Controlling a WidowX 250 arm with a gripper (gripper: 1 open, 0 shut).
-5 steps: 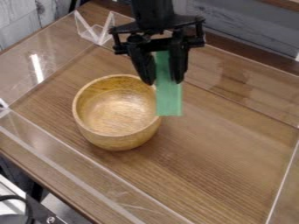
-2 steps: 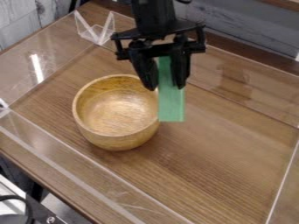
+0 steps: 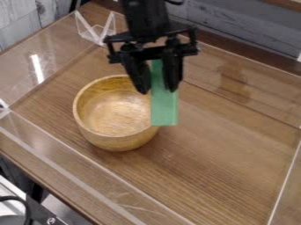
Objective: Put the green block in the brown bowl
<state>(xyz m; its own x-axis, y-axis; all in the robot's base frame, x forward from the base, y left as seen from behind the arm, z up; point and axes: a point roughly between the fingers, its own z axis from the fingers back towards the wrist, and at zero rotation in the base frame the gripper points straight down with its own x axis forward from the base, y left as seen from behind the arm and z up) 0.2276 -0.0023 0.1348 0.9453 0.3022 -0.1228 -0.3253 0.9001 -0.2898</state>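
The green block (image 3: pixel 164 105) hangs upright in the air, a long flat bar with its lower end just over the right rim of the brown bowl (image 3: pixel 115 112). My black gripper (image 3: pixel 154 73) points down from above and is shut on the block's upper end, which the fingers partly hide. The wooden bowl stands on the table left of centre, and its inside looks bare.
A wooden tabletop (image 3: pixel 223 149) carries the bowl, ringed by low clear plastic walls (image 3: pixel 70 171). A clear plastic piece (image 3: pixel 91 28) stands at the back left. A grey plank wall runs along the back.
The gripper and the held green block have drifted slightly left, so the block's lower end now overlaps the bowl's right rim. The grip is unchanged.
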